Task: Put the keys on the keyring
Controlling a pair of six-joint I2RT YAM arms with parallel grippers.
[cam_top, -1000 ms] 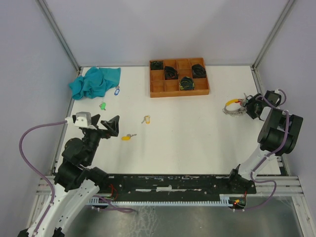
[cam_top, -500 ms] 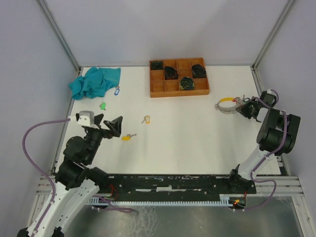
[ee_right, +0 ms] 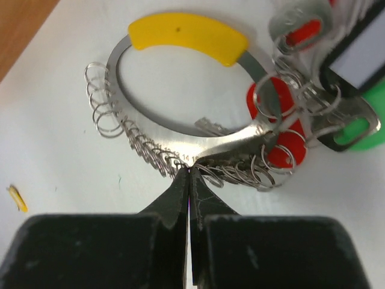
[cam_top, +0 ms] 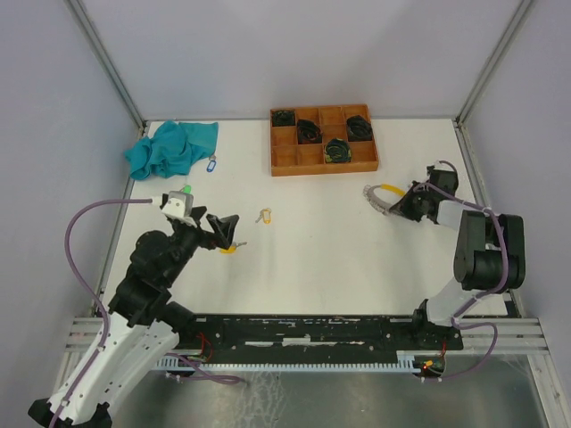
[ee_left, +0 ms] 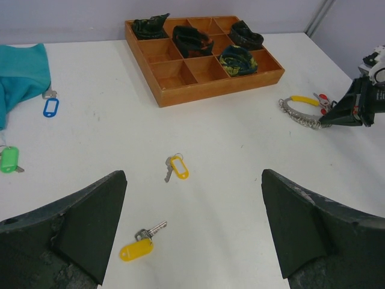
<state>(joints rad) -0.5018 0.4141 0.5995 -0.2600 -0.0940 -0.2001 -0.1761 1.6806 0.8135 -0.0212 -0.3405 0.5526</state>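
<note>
Once the right tool (ee_right: pixel 188 173) pinched the keyring (ee_right: pixel 186 37), both moved leftward

Soft, even light keeps the white bench (cam_top: pixel 339 259) bright in every view, with only faint shadows and no harsh glare. Close up, the keyring (ee_right: pixel 187 37) is crisp, with small glints on its steel, while the right gripper (ee_right: pixel 188 174) is a dark, slightly soft mass.

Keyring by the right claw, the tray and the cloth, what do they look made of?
Keyring: shiny bare metal, probably steel, with small wire rings strung along the band. Its yellow sleeve looks like smooth plastic. Tray: orange-brown wood with a slight sheen, possibly varnished. Cloth: soft teal fabric, crumpled into folds.
</note>
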